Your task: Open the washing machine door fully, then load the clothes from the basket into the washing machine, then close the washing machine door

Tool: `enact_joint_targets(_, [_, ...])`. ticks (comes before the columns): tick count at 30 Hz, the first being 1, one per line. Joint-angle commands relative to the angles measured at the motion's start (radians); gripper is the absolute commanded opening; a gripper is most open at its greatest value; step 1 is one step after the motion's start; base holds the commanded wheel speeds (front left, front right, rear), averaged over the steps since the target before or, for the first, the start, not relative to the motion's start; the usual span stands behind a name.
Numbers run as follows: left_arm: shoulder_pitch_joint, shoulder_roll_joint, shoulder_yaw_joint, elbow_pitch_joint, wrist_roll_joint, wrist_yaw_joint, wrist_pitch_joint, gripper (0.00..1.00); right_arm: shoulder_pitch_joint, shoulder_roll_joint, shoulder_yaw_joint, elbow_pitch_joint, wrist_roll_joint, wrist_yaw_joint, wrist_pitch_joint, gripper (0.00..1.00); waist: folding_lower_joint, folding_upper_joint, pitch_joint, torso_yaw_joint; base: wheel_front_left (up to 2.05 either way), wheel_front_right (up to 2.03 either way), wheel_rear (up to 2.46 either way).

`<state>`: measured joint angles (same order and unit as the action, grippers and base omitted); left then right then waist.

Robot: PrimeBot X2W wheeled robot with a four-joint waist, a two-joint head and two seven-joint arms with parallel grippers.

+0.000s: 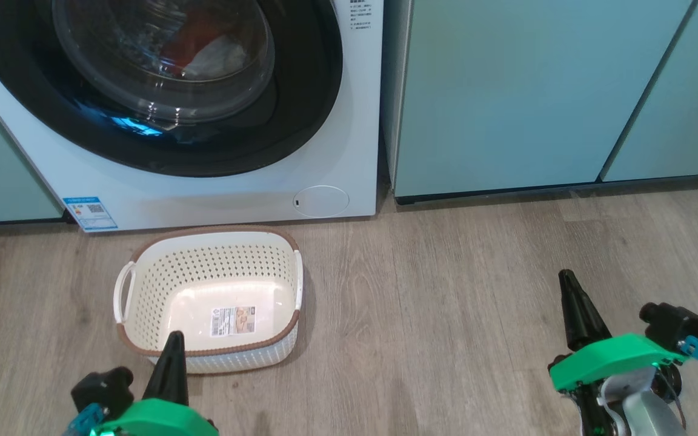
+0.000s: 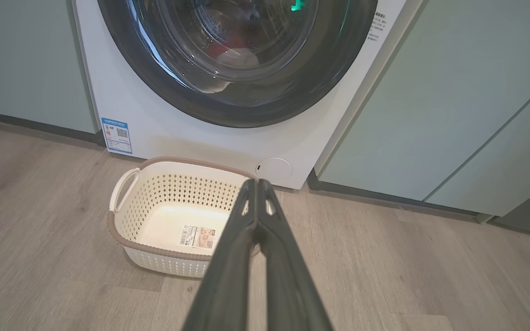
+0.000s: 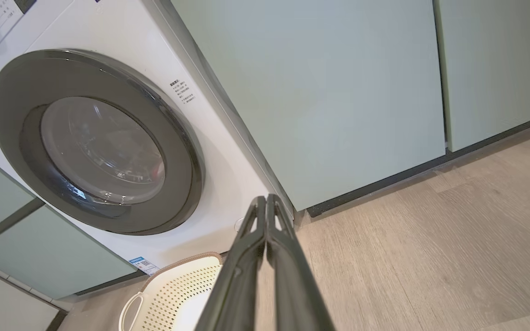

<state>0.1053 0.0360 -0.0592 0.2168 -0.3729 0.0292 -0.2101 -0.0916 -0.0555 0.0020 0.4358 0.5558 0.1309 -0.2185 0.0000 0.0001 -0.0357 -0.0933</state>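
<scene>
My left tool [image 2: 256, 186] and right tool [image 3: 265, 200] are both pressed together, holding nothing. The clothes [image 1: 203, 45] lie behind the shut door [image 1: 300, 121], and the basket [image 1: 216, 231] is empty. If the latch looks proud, I'd press the black rim, not the glass.

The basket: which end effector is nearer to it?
Left. The left end effector is by the near rim of the basket; the right end effector is far off to its right, over the floor.
</scene>
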Motion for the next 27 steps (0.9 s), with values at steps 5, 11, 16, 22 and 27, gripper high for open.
enact_joint_targets(5, [-0.054,0.003,0.022,-0.027,-0.071,-0.011,0.018,0.00,-0.045,0.001,-0.010,-0.046,0.062,0.000,0.019,0.00,0.0000,-0.0001,0.002,0.004,0.00,0.00,0.00])
enact_joint_targets(11, [-0.063,0.004,0.030,-0.024,-0.137,-0.020,0.035,0.00,-0.043,0.001,-0.016,-0.054,0.118,0.000,0.037,0.00,0.0000,-0.0001,0.004,0.009,0.00,0.00,0.00])
enact_joint_targets(16, [-0.070,0.004,0.037,-0.021,-0.192,-0.027,0.049,0.00,-0.042,0.001,-0.021,-0.061,0.165,0.000,0.052,0.00,0.0000,-0.0001,0.006,0.014,0.00,0.00,0.00])
enact_joint_targets(22, [-0.078,0.005,0.044,-0.019,-0.246,-0.034,0.064,0.00,-0.040,0.001,-0.026,-0.068,0.211,0.000,0.066,0.00,0.0000,-0.0001,0.007,0.018,0.00,0.00,0.00])
enact_joint_targets(27, [-0.085,0.005,0.051,-0.016,-0.301,-0.041,0.078,0.00,-0.039,0.002,-0.031,-0.075,0.258,0.000,0.081,0.00,0.0000,-0.0001,0.009,0.022,0.00,0.00,0.00])
